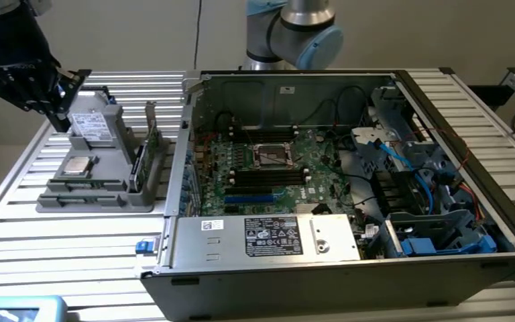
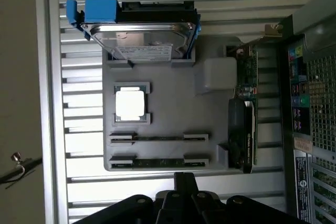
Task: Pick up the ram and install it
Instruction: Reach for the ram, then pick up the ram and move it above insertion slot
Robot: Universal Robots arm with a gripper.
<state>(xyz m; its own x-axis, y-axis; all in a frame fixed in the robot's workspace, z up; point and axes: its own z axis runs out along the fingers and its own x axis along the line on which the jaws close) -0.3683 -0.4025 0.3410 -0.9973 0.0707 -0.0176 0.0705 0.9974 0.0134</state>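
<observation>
The gripper [image 1: 60, 119], jaws pressed together and holding nothing, hangs over the grey tray [image 1: 105, 180]. The ram [image 2: 157, 162] stands on edge in a tray slot near the CPU [image 1: 78, 166]. The upright green card [image 1: 153, 137] and the open computer case [image 1: 329, 261] stand rightward.

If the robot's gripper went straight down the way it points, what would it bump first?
Probably the grey parts tray, at its edge by the nearest ram; the gripper may just miss onto the slatted table. Depth is unclear.
</observation>
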